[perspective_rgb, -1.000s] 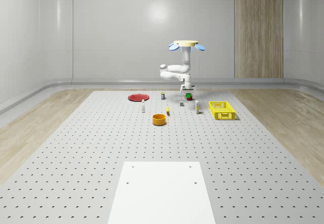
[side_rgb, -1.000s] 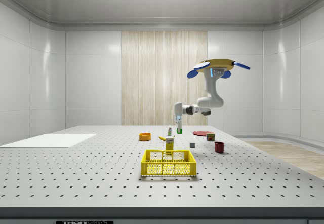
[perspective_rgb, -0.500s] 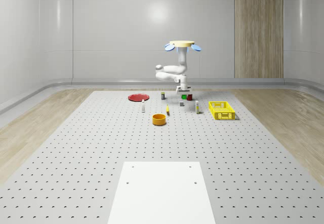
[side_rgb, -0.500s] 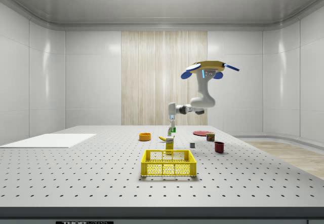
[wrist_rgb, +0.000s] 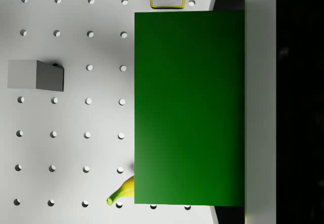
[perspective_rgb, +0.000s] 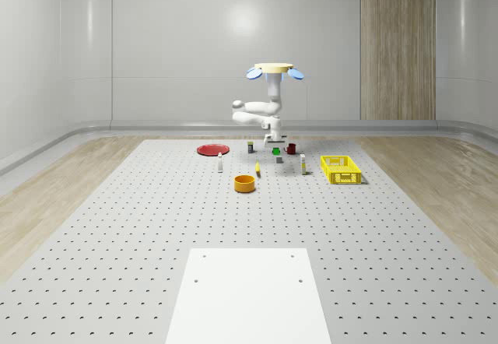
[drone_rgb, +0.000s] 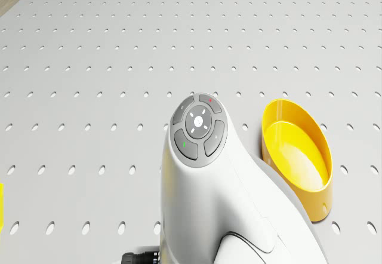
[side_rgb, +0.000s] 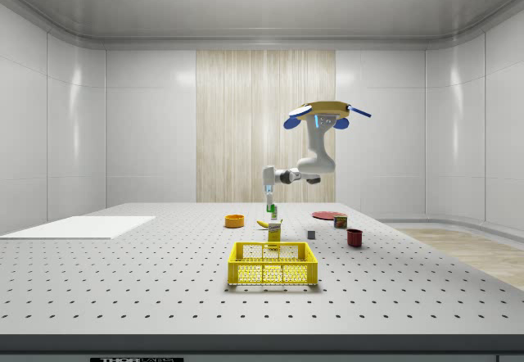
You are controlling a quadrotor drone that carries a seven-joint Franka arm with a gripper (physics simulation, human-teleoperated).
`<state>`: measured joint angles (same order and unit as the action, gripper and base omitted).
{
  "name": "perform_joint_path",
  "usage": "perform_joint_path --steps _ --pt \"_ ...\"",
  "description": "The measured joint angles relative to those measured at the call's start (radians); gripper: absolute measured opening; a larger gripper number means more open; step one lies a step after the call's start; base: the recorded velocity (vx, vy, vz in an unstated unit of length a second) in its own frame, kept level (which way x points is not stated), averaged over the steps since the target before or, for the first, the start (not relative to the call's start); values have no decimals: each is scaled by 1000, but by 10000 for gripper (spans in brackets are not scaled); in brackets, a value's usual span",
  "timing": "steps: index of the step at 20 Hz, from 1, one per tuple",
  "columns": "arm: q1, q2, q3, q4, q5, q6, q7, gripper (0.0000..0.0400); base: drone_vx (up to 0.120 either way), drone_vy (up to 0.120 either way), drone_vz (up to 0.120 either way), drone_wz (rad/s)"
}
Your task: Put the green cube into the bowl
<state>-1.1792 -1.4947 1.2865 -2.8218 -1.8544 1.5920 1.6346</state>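
The green cube hangs just above the table, held under my gripper, which is shut on it. In the side view the gripper holds the cube in the air behind the yellow carton. The wrist view has the cube close up against one pale finger. The drone hovers over the far middle of the table. The orange bowl stands nearer the camera and to the whole-scene view's left of the cube. It appears beside the arm link as a yellow bowl.
A yellow basket stands at the whole-scene view's right, a red plate at the far left. A red cup, a grey cube, a banana, a can and small bottles stand around the held cube.
The drone, arm and gripper have moved to the whole-scene view's left with the green cube in the gripper, away from the red cup. Nothing on the table has moved.
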Motion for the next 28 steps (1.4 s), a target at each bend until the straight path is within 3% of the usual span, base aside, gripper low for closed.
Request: perform_joint_path --steps 28 --pt "-8 -27 3 2 11 25 9 250 120 -120 0 0"
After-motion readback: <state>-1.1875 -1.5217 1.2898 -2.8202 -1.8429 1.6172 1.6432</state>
